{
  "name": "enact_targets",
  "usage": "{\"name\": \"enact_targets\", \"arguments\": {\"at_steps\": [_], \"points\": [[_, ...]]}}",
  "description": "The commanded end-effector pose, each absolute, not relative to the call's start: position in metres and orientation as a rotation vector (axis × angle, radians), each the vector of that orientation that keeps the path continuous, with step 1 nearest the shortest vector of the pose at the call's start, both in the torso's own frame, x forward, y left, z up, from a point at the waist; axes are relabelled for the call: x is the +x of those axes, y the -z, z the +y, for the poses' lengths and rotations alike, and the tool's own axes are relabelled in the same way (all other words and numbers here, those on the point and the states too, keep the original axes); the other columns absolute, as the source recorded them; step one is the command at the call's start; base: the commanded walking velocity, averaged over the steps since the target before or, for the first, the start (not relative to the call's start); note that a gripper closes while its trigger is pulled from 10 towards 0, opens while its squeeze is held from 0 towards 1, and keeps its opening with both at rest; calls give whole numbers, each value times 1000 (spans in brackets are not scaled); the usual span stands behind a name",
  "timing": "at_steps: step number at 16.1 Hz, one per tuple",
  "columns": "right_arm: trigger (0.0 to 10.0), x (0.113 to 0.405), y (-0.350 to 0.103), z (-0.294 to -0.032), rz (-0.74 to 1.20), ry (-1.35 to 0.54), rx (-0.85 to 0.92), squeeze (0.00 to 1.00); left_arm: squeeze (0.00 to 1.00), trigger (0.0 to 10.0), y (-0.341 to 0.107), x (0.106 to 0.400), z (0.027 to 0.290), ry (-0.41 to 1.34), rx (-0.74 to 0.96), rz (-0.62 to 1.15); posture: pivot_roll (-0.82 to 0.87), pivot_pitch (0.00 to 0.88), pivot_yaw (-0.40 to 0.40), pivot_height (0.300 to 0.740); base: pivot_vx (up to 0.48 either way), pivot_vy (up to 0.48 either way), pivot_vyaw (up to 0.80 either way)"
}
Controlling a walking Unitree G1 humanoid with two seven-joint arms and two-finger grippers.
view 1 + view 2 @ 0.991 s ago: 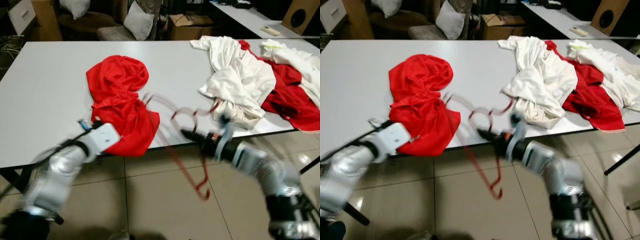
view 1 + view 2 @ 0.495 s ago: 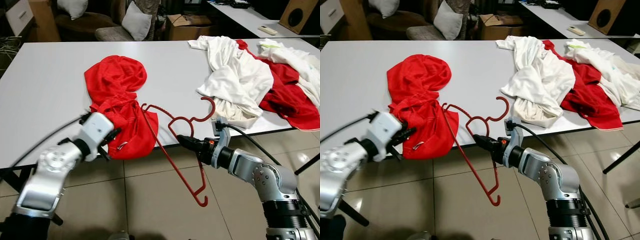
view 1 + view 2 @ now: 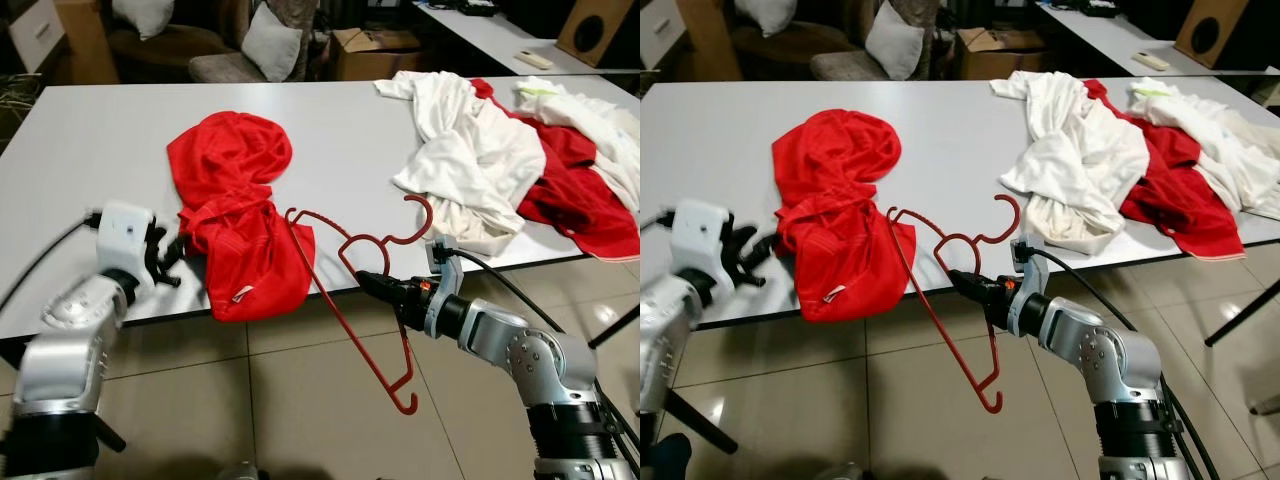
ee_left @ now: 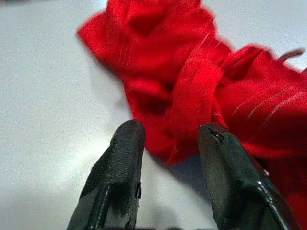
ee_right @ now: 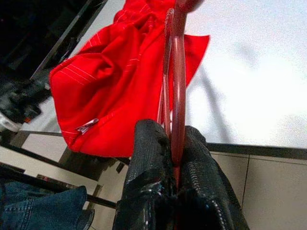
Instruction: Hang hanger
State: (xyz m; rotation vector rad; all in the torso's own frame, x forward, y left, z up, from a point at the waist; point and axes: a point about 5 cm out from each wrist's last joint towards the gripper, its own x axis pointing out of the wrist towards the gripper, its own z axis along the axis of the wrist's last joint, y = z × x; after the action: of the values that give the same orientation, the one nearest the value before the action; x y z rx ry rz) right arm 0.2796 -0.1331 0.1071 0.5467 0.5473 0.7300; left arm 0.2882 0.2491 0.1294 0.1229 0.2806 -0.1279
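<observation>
Hanger (image 3: 350, 290), red plastic, hangs out past the front edge of the white table (image 3: 90, 160), pinched between the closed fingers of the right gripper (image 3: 368, 282) (the wrist view shows both black pads pressed flat against its thin bar); its hook curls up toward the tabletop and one long arm drops toward the tiled floor (image 3: 300, 400). On the table, the biggest clutter is the heap of white and red clothes (image 3: 500, 150) at the right end, near the hook but apart from it. Next is the red garment (image 3: 235, 215), bunched on the table with its lower part draped over the edge, just beside the hanger's upper arm. At the left, the left gripper (image 4: 168, 139) hovers over the tabletop with fingers parted, holding nothing, a fold of red cloth lying between the fingertips. Behind the table stand chairs with cushions (image 3: 275, 40) and a cardboard box (image 3: 375, 50).
</observation>
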Motion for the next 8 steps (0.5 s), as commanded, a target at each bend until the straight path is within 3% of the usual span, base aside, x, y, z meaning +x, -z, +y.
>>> {"name": "enact_targets", "arguments": {"at_steps": [1, 2, 3, 4, 8], "points": [[10000, 281, -113, -137, 518, -714, 539, 0, 1000, 10000, -127, 289, 249, 111, 94, 292, -47, 0, -24, 740, 0, 0, 0], [10000, 281, -113, -137, 514, -715, 541, 0, 494, 10000, -121, 291, 239, 151, -30, 280, -48, 0, -23, 740, 0, 0, 0], [10000, 281, -113, -137, 512, -715, 540, 0, 357, 10000, -118, 293, 231, 187, -111, 270, -50, 0, -20, 740, 0, 0, 0], [10000, 281, -114, -137, 509, -716, 542, 0, 0, 10000, -113, 296, 224, 206, -183, 271, -50, 0, -20, 740, 0, 0, 0], [10000, 280, -114, -137, 505, -716, 539, 0, 0, 10000, -111, 299, 206, 294, -365, 221, -61, 0, -13, 740, 0, 0, 0]]}}
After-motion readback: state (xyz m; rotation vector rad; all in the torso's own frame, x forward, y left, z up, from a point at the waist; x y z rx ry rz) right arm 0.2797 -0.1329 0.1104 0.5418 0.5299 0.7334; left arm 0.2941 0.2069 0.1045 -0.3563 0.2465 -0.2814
